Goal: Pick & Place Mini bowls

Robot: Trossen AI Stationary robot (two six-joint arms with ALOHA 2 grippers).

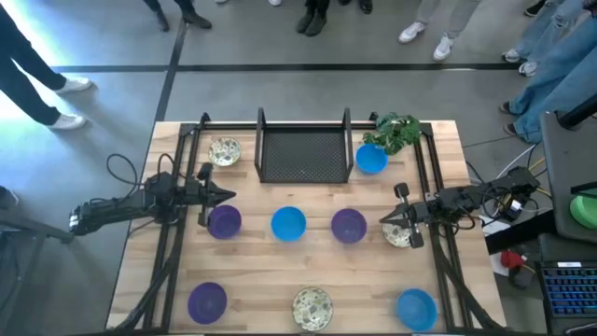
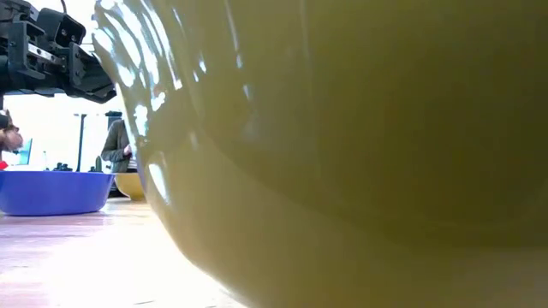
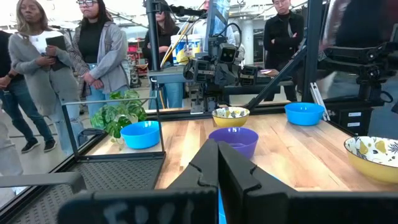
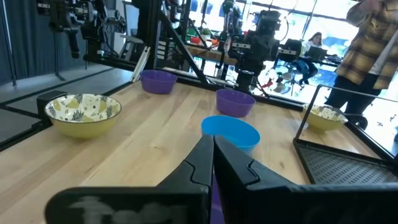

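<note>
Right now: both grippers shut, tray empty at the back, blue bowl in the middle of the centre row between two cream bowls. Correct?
Not quite. The high view shows the blue bowl flanked by two purple bowls, not cream ones. The rest holds: left gripper and right gripper are shut, and the tray at the back holds nothing.
</note>
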